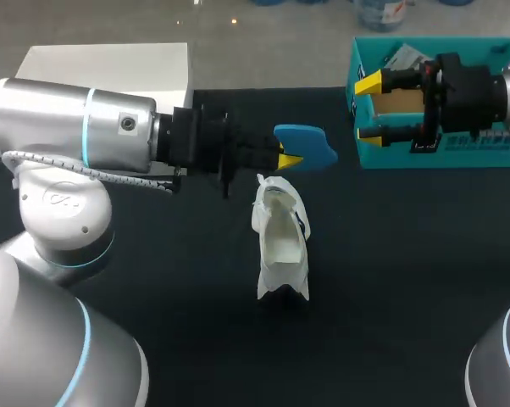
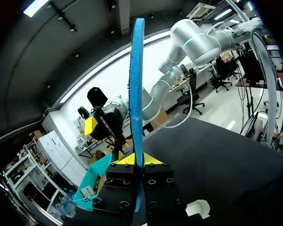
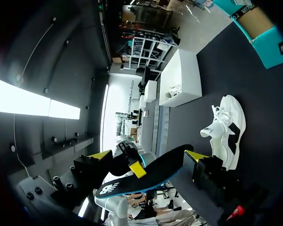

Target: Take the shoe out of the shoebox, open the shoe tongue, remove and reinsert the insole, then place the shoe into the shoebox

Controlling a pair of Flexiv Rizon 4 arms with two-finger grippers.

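My left gripper (image 1: 291, 159) is shut on the blue insole (image 1: 307, 142) and holds it in the air just beyond the shoe. In the left wrist view the insole (image 2: 136, 89) stands on edge between the yellow tips (image 2: 134, 159). The white shoe (image 1: 280, 239) lies on the black table, opening up, below the insole. My right gripper (image 1: 369, 108) hangs open and empty over the left end of the teal shoebox (image 1: 458, 154), its fingers pointing at the insole. From the right wrist, the insole (image 3: 146, 175) shows its dark top side ahead of the open fingers (image 3: 148, 157), with the shoe (image 3: 227, 126) beside it.
A white box (image 1: 111, 72) stands at the back left corner of the table. The shoebox (image 3: 261, 30) holds paper and cardboard at the back right. Bare black tabletop (image 1: 390, 280) surrounds the shoe in front and on both sides.
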